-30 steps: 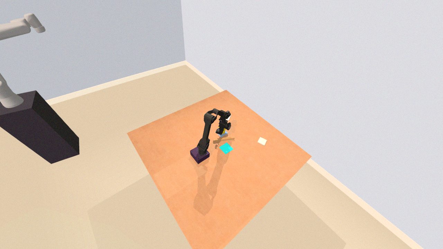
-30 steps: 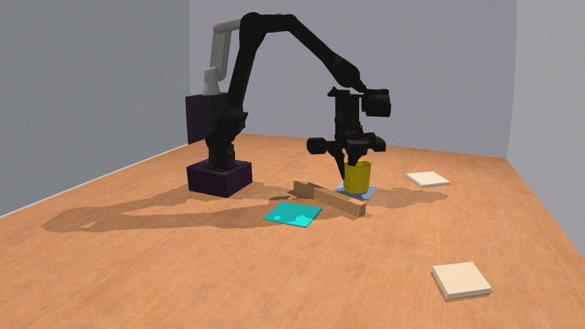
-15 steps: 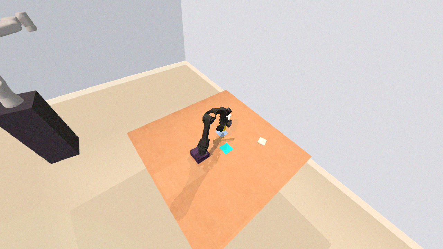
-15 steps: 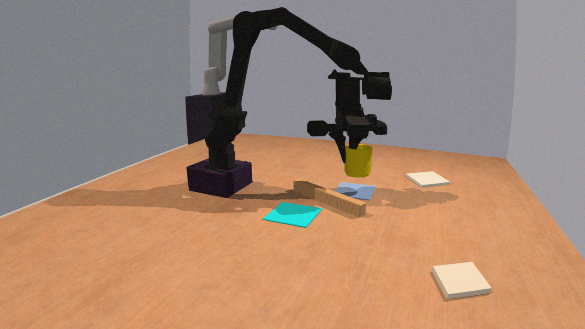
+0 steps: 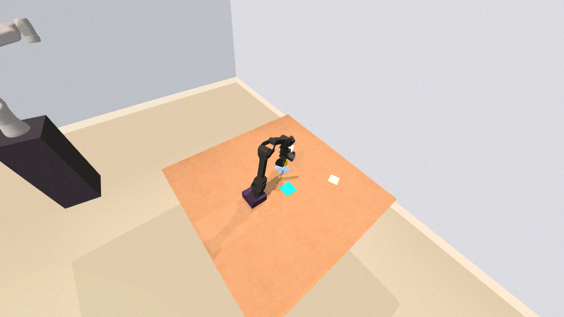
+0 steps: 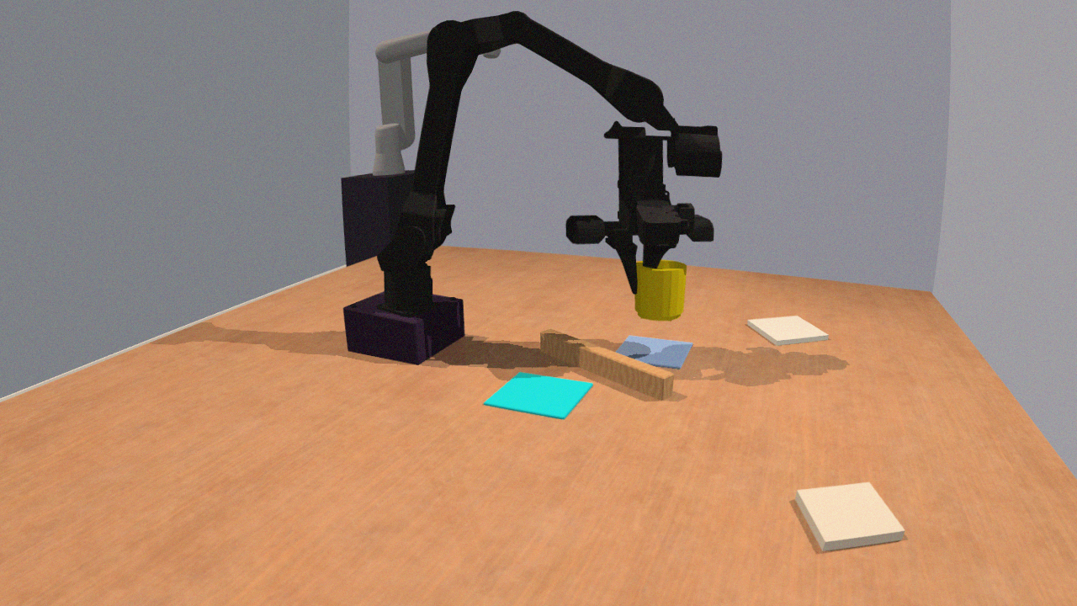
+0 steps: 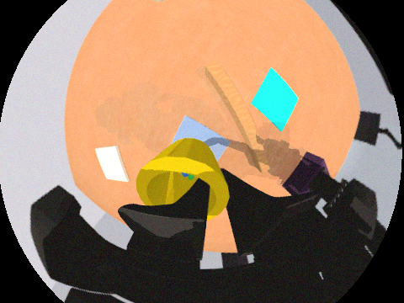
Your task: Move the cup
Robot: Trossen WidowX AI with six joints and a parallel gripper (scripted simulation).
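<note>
From above, the gripper (image 5: 284,158) pinches the yellow cup (image 5: 282,161) over the pale blue pad (image 5: 282,169). From the side, the cup (image 6: 660,289) hangs upright off the table, its wall between the fingers; below stand a wooden bar (image 6: 606,363) and the cyan pad (image 6: 538,395). At the wrist, marbles (image 7: 188,175) show inside.

Two cream tiles (image 6: 787,329) (image 6: 848,516), a wooden bar (image 6: 607,364), a grey arm (image 5: 11,33) on a dark plinth (image 5: 47,157).
</note>
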